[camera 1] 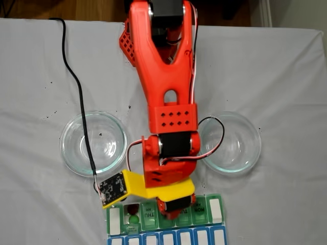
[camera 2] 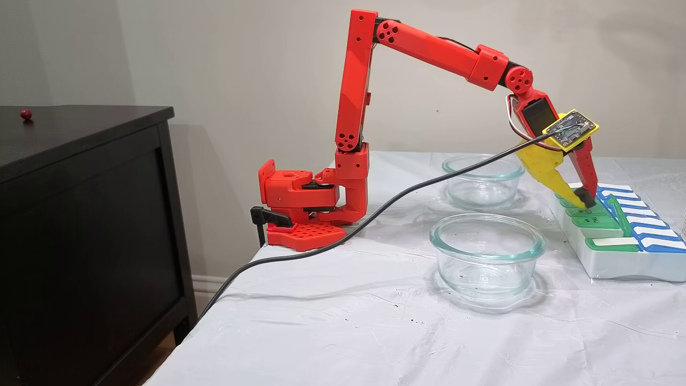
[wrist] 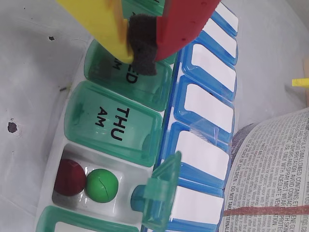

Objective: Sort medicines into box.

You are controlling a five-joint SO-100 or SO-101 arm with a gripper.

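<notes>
Foam-padded fingertips of the tool (wrist: 141, 43) fill the top of the wrist view, one yellow finger and one red, pressed together on black foam with nothing visible between them; so the tool looks closed and empty, hovering just over the WED lid of the box (wrist: 118, 123); below it, at the lower left of that view, one compartment stands open with its translucent green lid (wrist: 161, 191) tipped up, and inside lie a dark red pill (wrist: 70, 177) and a green pill (wrist: 102, 185), touching side by side; the THU AM lid beside them is shut, and the blue row runs along the right; a can with a printed label is at the lower right edge. From the fixed view above, the box (camera 1: 214, 210) sits at the bottom centre of the frame with the arm reaching over it, and two glass bowls (camera 1: 93, 143) flank the arm, left and right, both appearing empty; a black cable (camera 1: 76, 87) crosses the left bowl; the white surface (camera 1: 286, 71) carries nothing else of note. From the side view one dark red ball (camera 2: 25, 113) rests on a dark cabinet (camera 2: 80, 214) at the upper left, well apart from the surface. As a judgement, two pills are placed; whether others sit under closed lids cannot be told, and the stray ball may yet need fetching.
</notes>
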